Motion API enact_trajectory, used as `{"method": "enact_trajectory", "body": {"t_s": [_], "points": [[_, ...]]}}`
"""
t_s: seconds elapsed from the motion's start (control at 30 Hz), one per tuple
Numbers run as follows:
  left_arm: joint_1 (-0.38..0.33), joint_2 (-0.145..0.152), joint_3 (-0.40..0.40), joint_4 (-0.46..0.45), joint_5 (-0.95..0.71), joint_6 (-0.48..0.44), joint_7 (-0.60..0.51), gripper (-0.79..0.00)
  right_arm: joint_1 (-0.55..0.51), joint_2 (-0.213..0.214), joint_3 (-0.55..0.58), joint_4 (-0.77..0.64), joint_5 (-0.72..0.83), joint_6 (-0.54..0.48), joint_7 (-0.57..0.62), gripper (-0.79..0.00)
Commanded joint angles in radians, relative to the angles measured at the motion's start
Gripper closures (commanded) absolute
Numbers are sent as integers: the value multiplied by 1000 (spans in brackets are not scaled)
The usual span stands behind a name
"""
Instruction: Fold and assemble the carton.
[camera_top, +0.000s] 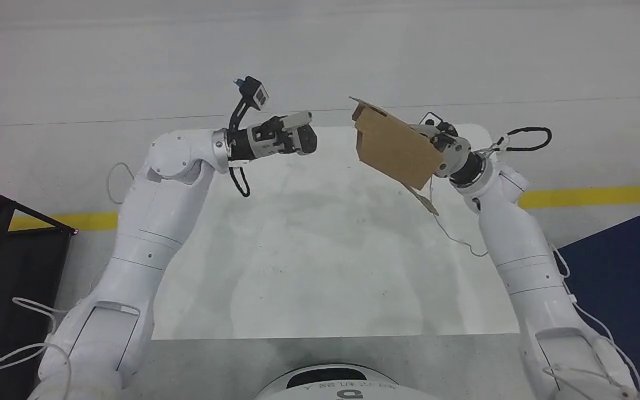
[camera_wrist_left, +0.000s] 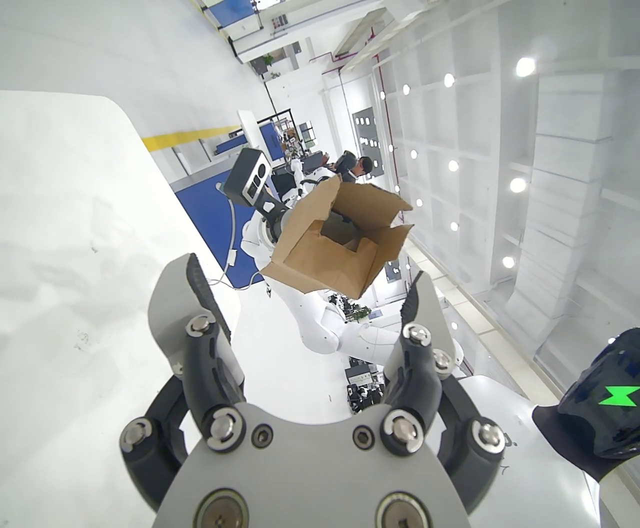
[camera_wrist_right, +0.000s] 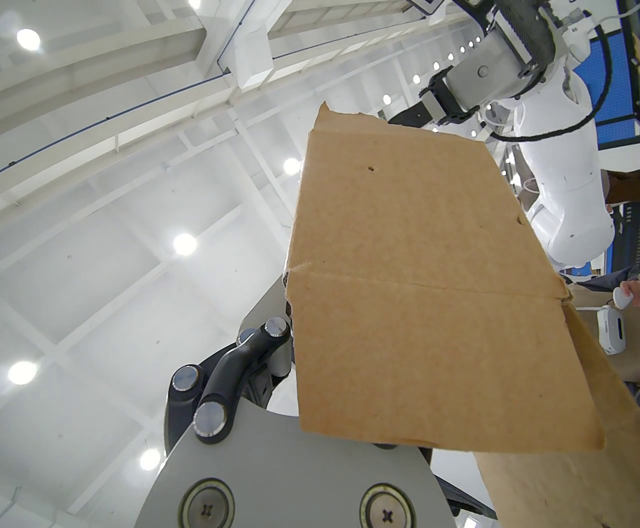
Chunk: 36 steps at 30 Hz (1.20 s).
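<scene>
A brown carton (camera_top: 395, 148) hangs in the air over the far right part of the white table (camera_top: 300, 270), its flaps unfolded. My right gripper (camera_top: 438, 152) is shut on the carton's right side; in the right wrist view a flat carton panel (camera_wrist_right: 425, 310) hides its fingers. My left gripper (camera_top: 303, 137) is open and holds nothing, level with the carton and a short gap to its left. In the left wrist view the fingers (camera_wrist_left: 200, 285) are spread wide, and the carton's open end (camera_wrist_left: 340, 235) faces them, flaps splayed outward.
A thin white cable (camera_top: 455, 232) trails from the right arm onto the table. A black frame (camera_top: 20, 235) stands off the table's left side. A yellow floor line (camera_top: 580, 196) and a blue mat (camera_top: 605, 270) lie to the right.
</scene>
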Motion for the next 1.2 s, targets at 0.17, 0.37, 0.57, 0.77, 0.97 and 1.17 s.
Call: {"method": "enact_trajectory", "body": {"t_s": [0.17, 0.37, 0.57, 0.77, 0.97, 1.17], "points": [[-97, -33, 123, 64, 70, 65, 25, -720, 0, 2, -16, -4, -11, 16, 15, 0], [-143, -57, 178, 131, 66, 52, 20, -699, 2, 4, -18, -1, -14, 17, 22, 0], [-163, -68, 188, 200, 42, 44, 23, -640, 3, 6, -17, 4, -10, 19, 29, 0], [-173, -77, 192, 244, 27, 34, 21, -625, 1, 8, -22, -1, -6, 23, 37, 0], [-178, -83, 198, 243, 22, 15, 9, -625, 2, 8, -34, 1, -9, 24, 33, 0], [-171, -82, 189, 218, 29, -13, -9, -656, 6, 8, -44, 8, -6, 28, 30, 0]]}}
